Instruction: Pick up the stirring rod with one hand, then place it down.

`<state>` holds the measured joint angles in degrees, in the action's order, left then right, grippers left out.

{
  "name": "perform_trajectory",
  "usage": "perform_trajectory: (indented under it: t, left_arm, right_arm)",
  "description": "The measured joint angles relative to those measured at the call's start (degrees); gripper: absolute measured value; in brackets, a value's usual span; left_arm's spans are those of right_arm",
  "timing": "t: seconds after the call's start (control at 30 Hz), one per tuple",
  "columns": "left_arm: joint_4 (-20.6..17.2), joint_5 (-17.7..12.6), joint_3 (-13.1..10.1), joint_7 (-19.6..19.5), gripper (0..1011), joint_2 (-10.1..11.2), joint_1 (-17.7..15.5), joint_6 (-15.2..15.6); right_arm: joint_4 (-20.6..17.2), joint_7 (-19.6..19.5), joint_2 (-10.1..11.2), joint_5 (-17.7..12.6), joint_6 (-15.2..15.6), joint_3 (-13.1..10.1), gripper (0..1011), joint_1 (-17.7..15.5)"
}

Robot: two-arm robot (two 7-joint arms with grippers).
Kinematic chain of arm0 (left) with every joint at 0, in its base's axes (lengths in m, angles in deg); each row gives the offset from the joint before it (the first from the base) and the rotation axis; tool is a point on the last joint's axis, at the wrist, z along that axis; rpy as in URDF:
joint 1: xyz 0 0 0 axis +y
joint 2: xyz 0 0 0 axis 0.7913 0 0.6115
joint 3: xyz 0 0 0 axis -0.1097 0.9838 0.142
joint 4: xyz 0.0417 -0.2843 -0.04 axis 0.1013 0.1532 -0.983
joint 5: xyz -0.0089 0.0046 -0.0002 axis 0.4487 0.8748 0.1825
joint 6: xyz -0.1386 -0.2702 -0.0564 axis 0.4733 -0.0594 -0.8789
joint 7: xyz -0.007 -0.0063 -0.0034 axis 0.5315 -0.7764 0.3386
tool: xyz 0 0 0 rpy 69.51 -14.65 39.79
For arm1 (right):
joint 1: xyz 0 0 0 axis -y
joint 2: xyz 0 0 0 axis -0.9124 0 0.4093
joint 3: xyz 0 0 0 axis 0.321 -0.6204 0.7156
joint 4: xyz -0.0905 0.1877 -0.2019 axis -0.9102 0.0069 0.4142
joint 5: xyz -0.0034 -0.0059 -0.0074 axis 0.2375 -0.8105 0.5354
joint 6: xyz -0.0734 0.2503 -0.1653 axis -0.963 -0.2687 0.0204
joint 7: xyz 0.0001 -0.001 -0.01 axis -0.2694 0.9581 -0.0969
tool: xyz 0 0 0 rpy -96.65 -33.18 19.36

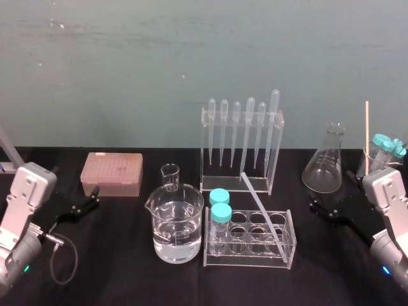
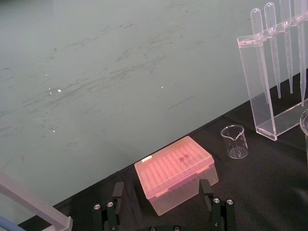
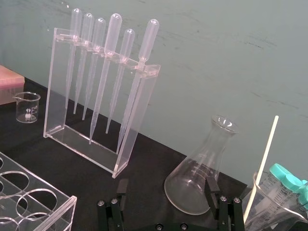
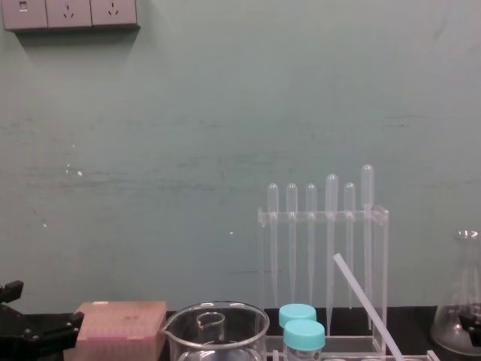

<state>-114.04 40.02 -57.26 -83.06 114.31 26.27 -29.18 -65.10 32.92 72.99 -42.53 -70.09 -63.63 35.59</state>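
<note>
— What's the room like?
— A scuffed teal wall (image 1: 191,51) with a row of sockets (image 4: 68,13) high up. A black table (image 1: 127,274) meets it along its back edge.

— Anything readable?
— There's a pale sticker (image 2: 147,158) on the pink tip box (image 1: 111,173) and white marks on the small beaker (image 3: 26,107). Both are too small to read.

— What stands around?
— The pipette rack (image 1: 242,150) with six pipettes (image 3: 113,43) is at the middle of the back edge. In front of it, mid-table, is the clear tube rack (image 1: 250,237) holding two teal-capped tubes (image 1: 220,213). The large beaker (image 1: 177,223) of clear liquid is just beside the rack's left end. A conical flask (image 1: 327,162) stands toward the back right corner. Next to it is a beaker (image 3: 269,211) with more capped tubes and a thin pale stick (image 3: 262,168). The tip box sits toward the back left, and the small beaker is between it and the pipette rack.

— And the stirring rod?
— The stirring rod (image 1: 261,210) leans in the tube rack. Its lower end is in a well near the rack's front right corner, and its upper end tilts toward the pipette rack's base.

— The grippers?
— The left gripper (image 2: 161,185) is by the left edge, facing the tip box, jaws wide apart and empty. The right gripper (image 3: 167,183) is by the right edge, facing the flask, likewise spread around nothing.
</note>
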Motion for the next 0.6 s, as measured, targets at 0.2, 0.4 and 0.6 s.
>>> perform_trajectory:
  t: [0.2,0.4,0.6]
  left_arm:
    - [0.0,0.0,0.0,0.0,1000,0.0,0.0,0.0]
    - [0.0,0.0,0.0,0.0,1000,0.0,0.0,0.0]
    - [0.0,0.0,0.0,0.0,1000,0.0,0.0,0.0]
  right_arm:
    - [0.0,0.0,0.0,0.0,0.0,0.0,1003,0.0]
    - [0.0,0.0,0.0,0.0,0.0,0.0,1003,0.0]
    - [0.0,0.0,0.0,0.0,0.0,0.0,1003,0.0]
